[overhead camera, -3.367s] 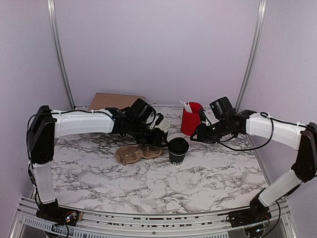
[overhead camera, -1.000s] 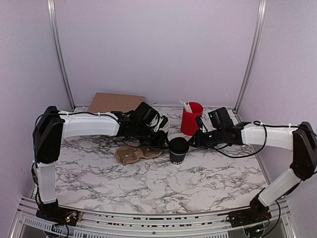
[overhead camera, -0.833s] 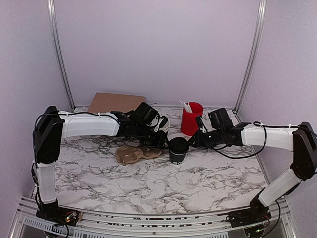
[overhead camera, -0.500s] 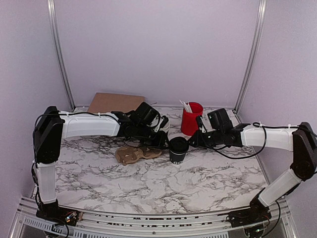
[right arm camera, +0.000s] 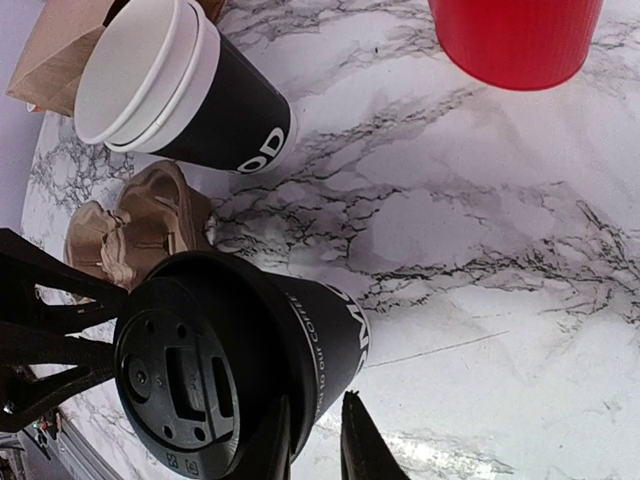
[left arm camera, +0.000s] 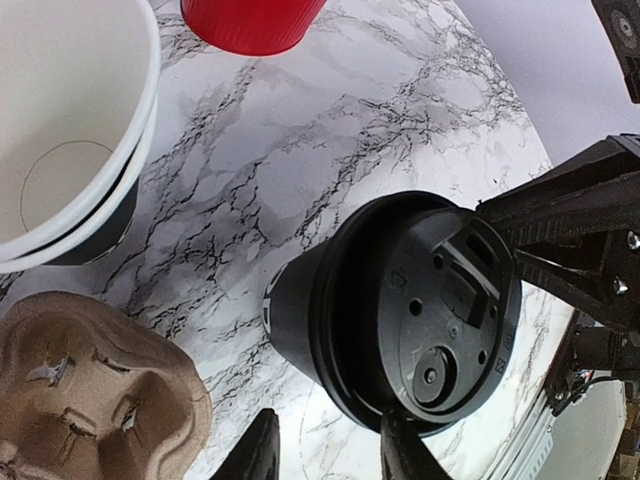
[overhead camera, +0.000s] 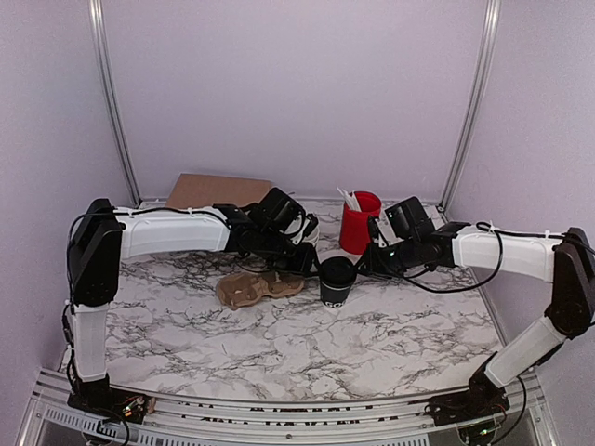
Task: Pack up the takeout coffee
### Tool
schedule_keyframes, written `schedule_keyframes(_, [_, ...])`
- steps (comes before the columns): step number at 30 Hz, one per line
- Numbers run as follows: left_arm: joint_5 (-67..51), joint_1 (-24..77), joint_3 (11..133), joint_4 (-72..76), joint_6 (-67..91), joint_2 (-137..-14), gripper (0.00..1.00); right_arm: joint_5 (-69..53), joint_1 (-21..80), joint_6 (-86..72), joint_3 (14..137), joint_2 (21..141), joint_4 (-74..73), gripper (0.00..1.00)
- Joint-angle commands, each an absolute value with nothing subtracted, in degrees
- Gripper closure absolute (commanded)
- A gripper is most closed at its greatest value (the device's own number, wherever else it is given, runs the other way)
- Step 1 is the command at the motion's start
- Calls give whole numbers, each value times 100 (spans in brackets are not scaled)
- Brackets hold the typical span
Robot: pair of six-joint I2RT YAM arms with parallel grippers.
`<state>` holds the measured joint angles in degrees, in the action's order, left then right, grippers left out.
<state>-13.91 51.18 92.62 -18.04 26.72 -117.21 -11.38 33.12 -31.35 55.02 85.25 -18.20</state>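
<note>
The left hand (left arm camera: 328,447), fingers parted over the bare white marbled desk (overhead camera: 279,344), sits at 9 o'clock of the small black paper coffee cup with a black plastic lid (overhead camera: 336,281), which stands upright on the desk. At its 3 o'clock, the right hand (right arm camera: 312,442) is narrowly parted; whether it grips the cup is unclear.

Ovhd wide; wrists close, same cup (left arm camera: 400,300)

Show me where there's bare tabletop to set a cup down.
Bare: the broad marble strip between the carrier, the lidded coffee and the near rail. Crowded: the back, where the paper bag, cup stack and red cup stand.
</note>
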Motion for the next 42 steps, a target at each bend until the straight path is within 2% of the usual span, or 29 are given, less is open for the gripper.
schedule_keyframes(1, [-1187, 5143, 9540, -2300, 2593, -12014, 64, -1178, 3493, -3115, 5813, 8508, -2621, 81])
schedule_keyframes(20, [-1358, 5124, 10341, -2379, 2580, -12291, 62, -1016, 3577, -3265, 6000, 8210, -2865, 76])
schedule_keyframes(29, [-1217, 5077, 10347, -2377, 2581, -12168, 59, -763, 3528, -3312, 6152, 8120, -2935, 74])
schedule_keyframes(42, [-1148, 5010, 10030, -2375, 2550, -11876, 59, -1003, 3014, -3139, 6118, 8148, -2717, 74])
